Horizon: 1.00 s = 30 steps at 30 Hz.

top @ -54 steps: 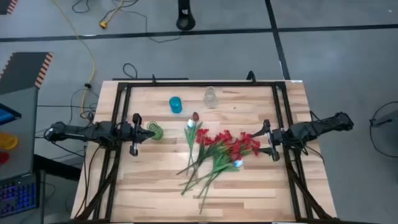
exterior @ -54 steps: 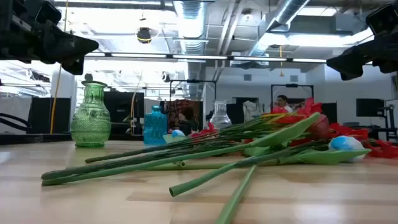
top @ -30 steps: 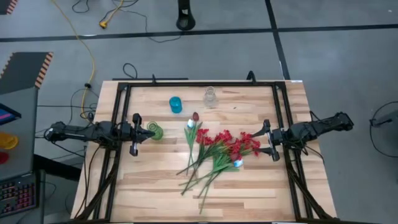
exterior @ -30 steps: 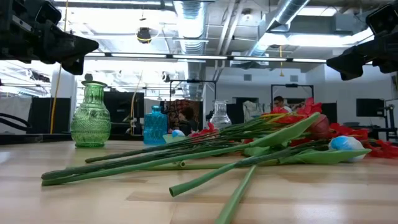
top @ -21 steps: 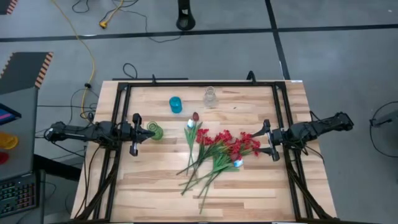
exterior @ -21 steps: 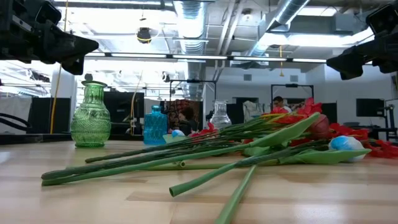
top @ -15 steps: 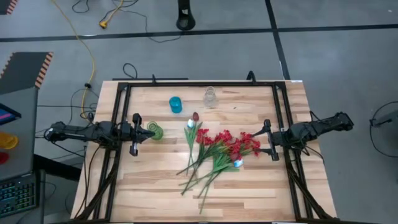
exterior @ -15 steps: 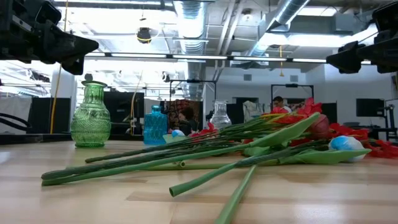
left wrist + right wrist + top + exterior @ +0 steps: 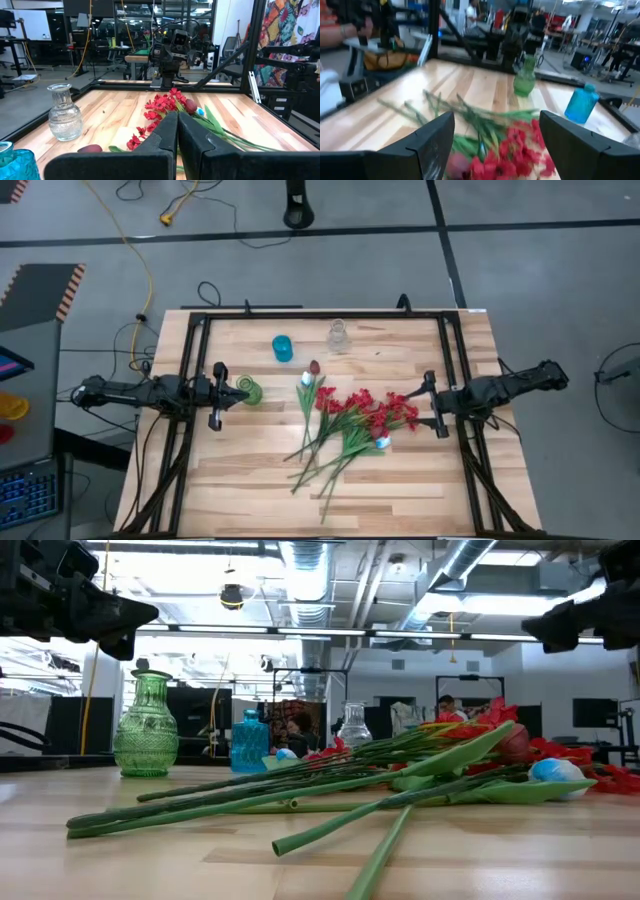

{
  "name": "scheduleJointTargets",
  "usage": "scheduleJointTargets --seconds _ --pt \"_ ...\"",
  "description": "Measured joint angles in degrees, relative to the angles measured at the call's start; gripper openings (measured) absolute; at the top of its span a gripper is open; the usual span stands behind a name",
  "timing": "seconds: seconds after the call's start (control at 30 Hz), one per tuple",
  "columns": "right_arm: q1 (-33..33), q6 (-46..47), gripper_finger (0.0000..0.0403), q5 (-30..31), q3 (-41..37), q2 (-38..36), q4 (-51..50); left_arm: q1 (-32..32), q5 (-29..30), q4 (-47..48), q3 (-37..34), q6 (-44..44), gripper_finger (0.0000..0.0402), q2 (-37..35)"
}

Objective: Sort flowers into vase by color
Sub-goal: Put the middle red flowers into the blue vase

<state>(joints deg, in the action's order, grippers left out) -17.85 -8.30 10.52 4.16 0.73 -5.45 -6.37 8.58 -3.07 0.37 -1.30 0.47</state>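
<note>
We see the flowers [image 9: 352,426] lying in one loose bundle on the table [image 9: 400,490], just in front of the right gripper [image 9: 433,406]. The red blossoms are nearest to its fingertips and the green stems point away from it. This gripper hangs above the table with its jaws spread wide and nothing between them, so we judge it is prepared to come down on the first stem.

The left gripper [image 9: 216,395] is well apart from the bundle, on the other side of it. Its jaws are pressed together and hold nothing. The green vase [image 9: 249,390] stands just beside its fingertips. The blue vase [image 9: 282,347] and the clear vase [image 9: 338,335] stand farther from both grippers, near the back edge. All three vases are upright and no flower is in them yet, so we think the sorting has not begun.
</note>
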Motion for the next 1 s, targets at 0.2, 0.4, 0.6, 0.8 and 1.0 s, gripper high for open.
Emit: scheduleJointTargets --seconds 0.2,0.4,0.6,0.8,1.0 --pt "0.00 3.33 0.0317 0.00 0.07 0.00 5.39 0.00 0.26 -0.04 -0.01 0.58 0.0000 0.00" --pt "-0.07 4.06 0.0317 -0.02 0.18 -0.02 8.43 0.00 0.33 -0.04 -0.01 0.61 0.0000 0.00" --pt "-0.07 15.01 0.0317 -0.11 0.23 0.00 8.88 0.02 0.44 -0.04 -0.01 -2.13 0.0000 0.00" --pt "0.00 27.28 0.0317 0.72 0.27 0.02 10.77 0.02 0.44 -0.04 -0.01 -4.63 0.0000 0.00" --pt "-0.02 35.42 0.0317 9.06 0.31 2.47 14.67 0.00 0.47 -0.06 -0.01 -5.95 0.0000 0.00"
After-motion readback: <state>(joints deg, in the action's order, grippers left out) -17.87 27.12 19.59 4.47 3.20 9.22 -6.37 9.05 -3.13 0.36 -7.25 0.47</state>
